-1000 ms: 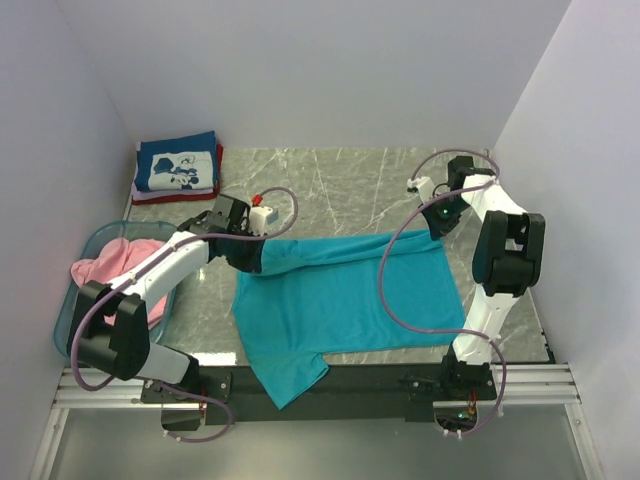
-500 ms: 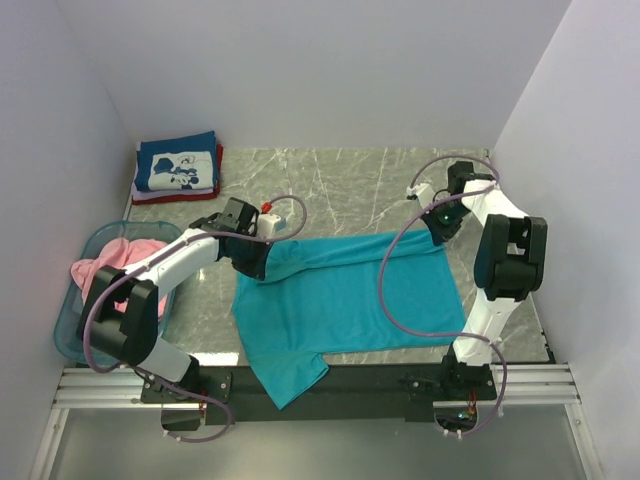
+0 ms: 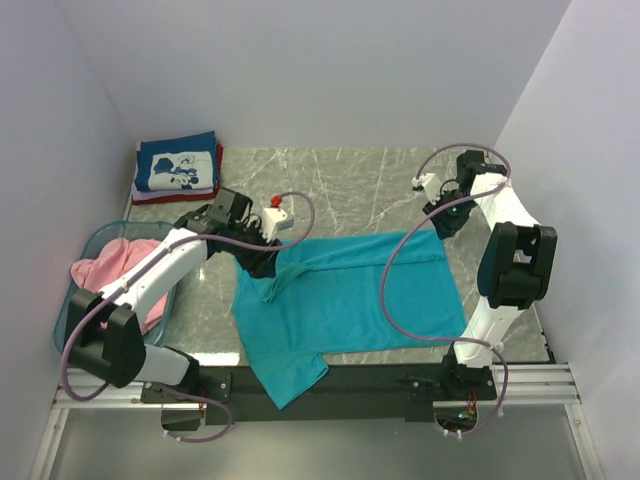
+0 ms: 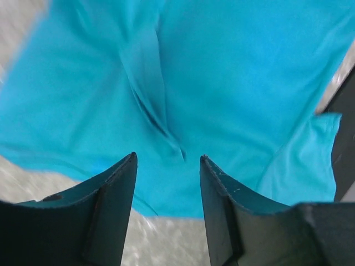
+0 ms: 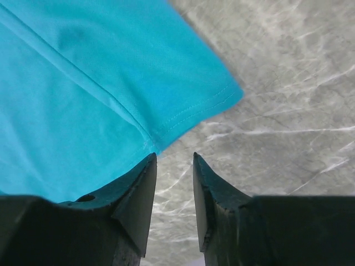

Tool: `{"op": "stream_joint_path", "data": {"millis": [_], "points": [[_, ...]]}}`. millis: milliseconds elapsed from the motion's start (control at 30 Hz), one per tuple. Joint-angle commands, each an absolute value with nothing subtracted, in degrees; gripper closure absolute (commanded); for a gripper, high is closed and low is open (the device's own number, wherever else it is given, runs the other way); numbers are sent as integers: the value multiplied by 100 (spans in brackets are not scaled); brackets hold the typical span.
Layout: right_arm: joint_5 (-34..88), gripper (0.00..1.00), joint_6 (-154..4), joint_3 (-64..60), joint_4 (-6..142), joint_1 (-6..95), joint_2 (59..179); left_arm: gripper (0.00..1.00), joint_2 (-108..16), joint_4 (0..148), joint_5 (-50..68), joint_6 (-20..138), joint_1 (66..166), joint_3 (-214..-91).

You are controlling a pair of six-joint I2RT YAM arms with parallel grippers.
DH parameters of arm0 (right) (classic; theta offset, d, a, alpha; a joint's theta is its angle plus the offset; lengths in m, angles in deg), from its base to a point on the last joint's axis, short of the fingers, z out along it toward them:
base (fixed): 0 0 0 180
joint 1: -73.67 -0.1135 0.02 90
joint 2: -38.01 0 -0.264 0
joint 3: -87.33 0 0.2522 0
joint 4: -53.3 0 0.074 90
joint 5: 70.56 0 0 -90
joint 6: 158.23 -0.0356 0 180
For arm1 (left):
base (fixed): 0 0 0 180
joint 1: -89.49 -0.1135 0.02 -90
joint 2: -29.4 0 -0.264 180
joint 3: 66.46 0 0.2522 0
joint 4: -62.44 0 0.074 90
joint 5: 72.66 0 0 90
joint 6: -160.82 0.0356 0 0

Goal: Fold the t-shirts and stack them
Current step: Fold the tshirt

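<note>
The teal t-shirt (image 3: 350, 300) lies spread on the marble table (image 3: 350, 185), filling the middle towards the near edge; one sleeve hangs over that near edge, and a narrow strip along the shirt's far side is folded back onto the body. The left gripper (image 3: 268, 265) hangs over the shirt's far left corner; in the left wrist view its fingers (image 4: 113, 194) stand spread with nothing between them, and under the gap (image 4: 167, 159) the teal cloth (image 4: 233, 66) shows a long raised crease. The right gripper (image 3: 438, 222) hangs over the shirt's far right corner; in the right wrist view its fingers (image 5: 138, 194) are parted by a narrow gap (image 5: 174, 158), pinching nothing, with the hemmed corner of the shirt (image 5: 72, 83) just beyond the tips and bare marble (image 5: 288, 83) to the right. At the far left corner of the table a folded navy t-shirt (image 3: 178, 165) with white print lies on a folded red t-shirt (image 3: 170, 197); nearer, by the left edge, a pink t-shirt (image 3: 105, 268) lies crumpled in a light-blue basket (image 3: 105, 232), partly hidden by the left arm.
</note>
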State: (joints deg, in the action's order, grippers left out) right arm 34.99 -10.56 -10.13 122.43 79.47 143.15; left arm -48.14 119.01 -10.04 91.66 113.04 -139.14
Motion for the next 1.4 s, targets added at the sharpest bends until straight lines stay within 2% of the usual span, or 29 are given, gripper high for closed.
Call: {"op": "stream_joint_path", "data": {"millis": [0,233,533,633,767,900,1000,1033,1133,1167,1233,1367], "points": [[3904,61,-1626,-1642,12831,7982,14558,45,-5303,11260,-1325,9009,11374,-14367],[3922,62,-2911,-1916,12946,7982,15191,46,-6630,10214,-1079,7909,11577,-14930],[3289,62,-3325,-1319,12542,7982,15297,50,-7422,10098,-797,7899,11884,-15071],[3280,62,-3220,-1213,12507,7982,15262,57,-7422,10230,-938,7987,11972,-15001],[3175,68,-2930,-1099,12480,7982,15166,75,-7265,10318,-1053,8066,12130,-14843],[3113,73,-2736,-888,12454,7982,15007,85,-7027,10327,-1097,8128,12183,-14624],[3017,79,-2639,-756,12375,7982,14849,91,-6922,10362,-1105,8172,12218,-14466],[2973,86,-2622,-686,12349,7982,14831,92,-6887,10371,-1131,8242,12253,-14421],[2850,95,-2569,-580,12252,7982,14761,92,-6781,10389,-1132,8409,12358,-14245],[2841,97,-2560,-554,12217,7982,14717,89,-6746,10362,-1106,8435,12376,-14193],[2823,98,-2569,-510,12164,7982,14673,83,-6650,10327,-1105,8558,12464,-14087],[2762,100,-2622,-553,12059,7973,14638,77,-6517,10230,-851,8769,12666,-13920]]}}
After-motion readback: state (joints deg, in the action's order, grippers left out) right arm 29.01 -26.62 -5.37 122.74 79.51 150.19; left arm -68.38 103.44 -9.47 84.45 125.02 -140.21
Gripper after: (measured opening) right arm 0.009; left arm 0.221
